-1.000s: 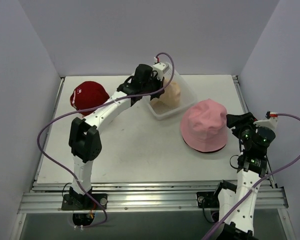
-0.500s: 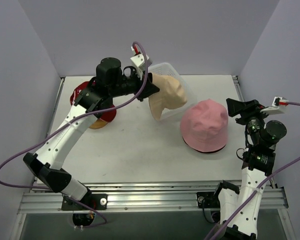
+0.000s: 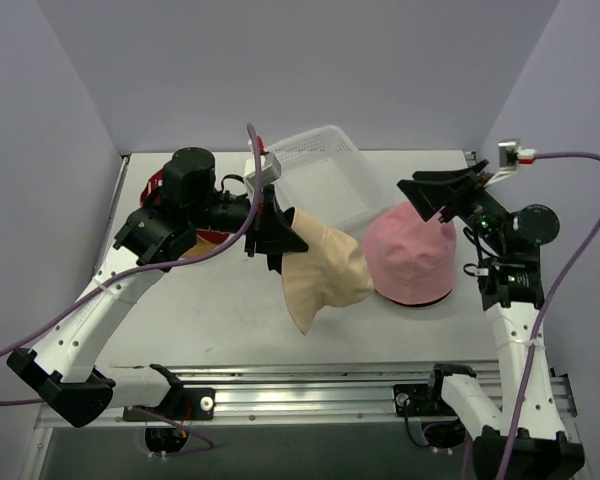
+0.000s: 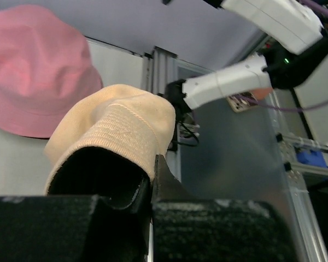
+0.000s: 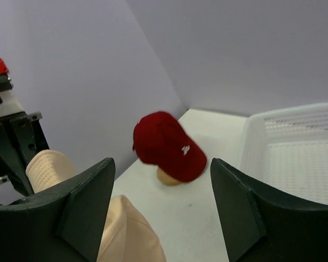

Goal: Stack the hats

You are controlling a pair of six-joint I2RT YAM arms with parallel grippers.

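Overhead camera looking down from above and behind the arms, far enough back to be taking in the whole table (image 3: 230,330), with the arm bases (image 3: 170,402) sitting at 6 o'clock. Left wrist camera riding just behind the left gripper (image 4: 151,183) and facing along its dark fingers, so close that the tan bucket hat (image 4: 120,125) is filling the centre, with the pink bucket hat (image 4: 35,71) showing at 10 o'clock. Right wrist camera peering out between the fingers of the right gripper (image 5: 161,180), looking low across the table toward the red cap (image 5: 169,144) farther off, white basket (image 5: 295,153) at 3 o'clock. The tan bucket hat is appearing in all three views
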